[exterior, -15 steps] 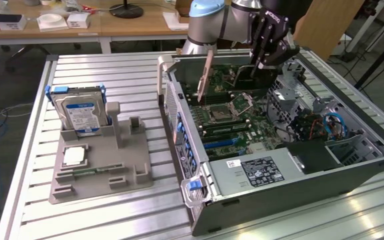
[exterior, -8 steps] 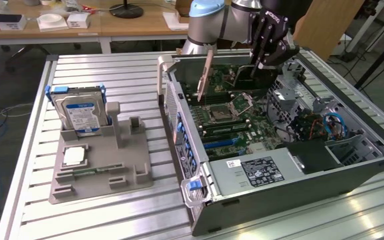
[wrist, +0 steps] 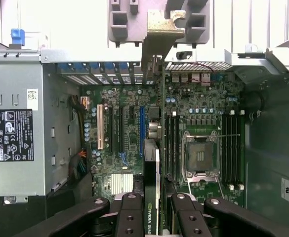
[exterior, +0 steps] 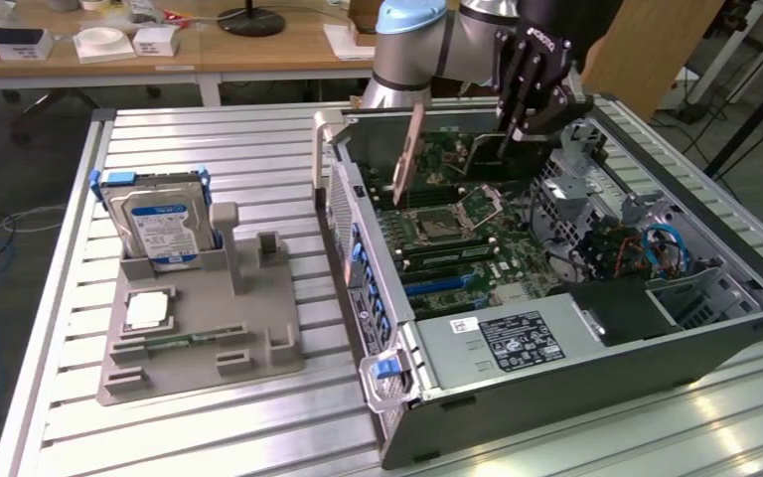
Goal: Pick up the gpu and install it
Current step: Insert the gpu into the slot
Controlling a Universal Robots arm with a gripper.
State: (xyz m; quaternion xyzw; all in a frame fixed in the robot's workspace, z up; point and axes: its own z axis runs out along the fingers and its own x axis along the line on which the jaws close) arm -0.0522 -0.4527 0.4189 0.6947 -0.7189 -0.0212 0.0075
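My gripper (exterior: 531,127) is shut on the gpu (exterior: 409,157), holding the card on edge above the open computer case (exterior: 620,348). In the exterior view its silver end bracket points at the case's rear wall, above the green motherboard (exterior: 468,234). In the wrist view the gpu (wrist: 157,148) appears as a thin edge-on line between my black fingers (wrist: 129,217), with its bracket (wrist: 161,34) above the slot openings. It runs alongside the blue expansion slot (wrist: 142,129). The card does not touch the slot yet.
A power supply (exterior: 515,338) fills the case's near end, with drive bays and cables on the exterior view's right. The CPU socket (wrist: 201,155) and RAM slots lie beside the card. On the exterior view's left, a grey fixture (exterior: 196,333) holds a silver hard drive with blue rails (exterior: 156,224).
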